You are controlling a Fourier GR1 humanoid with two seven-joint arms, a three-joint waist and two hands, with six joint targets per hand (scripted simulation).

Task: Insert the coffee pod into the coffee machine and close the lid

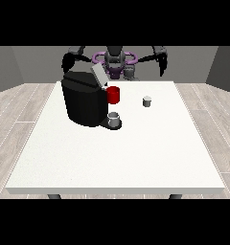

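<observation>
On the white bench (136,153), right of centre, the coffee pod (147,101) stands upright, a small grey-white cylinder with its short axis vertical, well apart from the machine. Left of it sits the black coffee machine (83,101), its grey lid (98,75) tilted up and open, slanting toward the robot. A red pod holder juts from the machine's front, on the side toward the pod. Below it, a small grey cup (114,118) rests on the machine's drip tray; whether either holds anything cannot be told. No writing or brand can be read on any of them.

Both arms are raised behind the bench. The robot hand at the view's left (68,61) and the robot hand at the view's right (162,66) hang clear of everything and hold nothing; how their fingers lie cannot be told.
</observation>
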